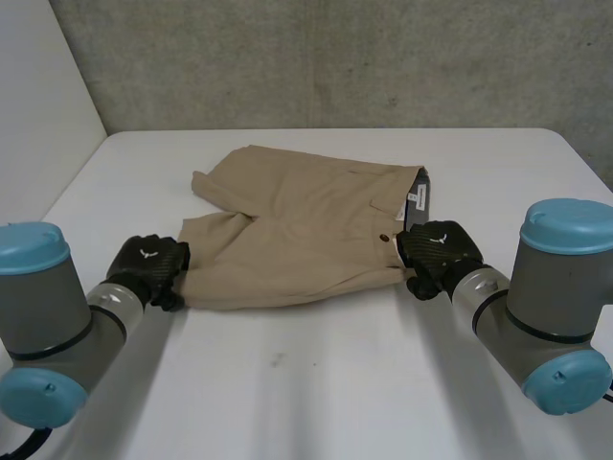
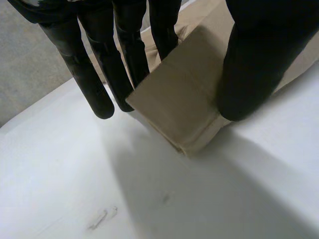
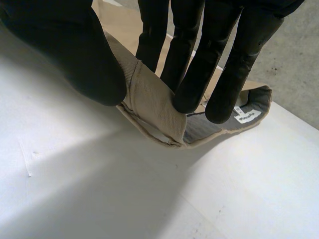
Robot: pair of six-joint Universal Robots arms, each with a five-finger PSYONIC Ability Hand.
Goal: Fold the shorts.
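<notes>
Left hand (image 1: 148, 266) pinches shorts (image 1: 306, 220) leg hem (image 2: 184, 99); right hand (image 1: 441, 251) pinches waistband (image 3: 154, 109). Lift evenly, cloth taut above bench (image 1: 335, 383).

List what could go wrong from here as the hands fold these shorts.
1. The right hand pinches only the waistband edge between thumb and fingers; it may slip out when lifted.
2. The left hand grips just the near leg's hem corner, so the far leg, which lies rumpled and unheld, could drag and bunch, likely leaving the tan shorts folded crooked.
</notes>
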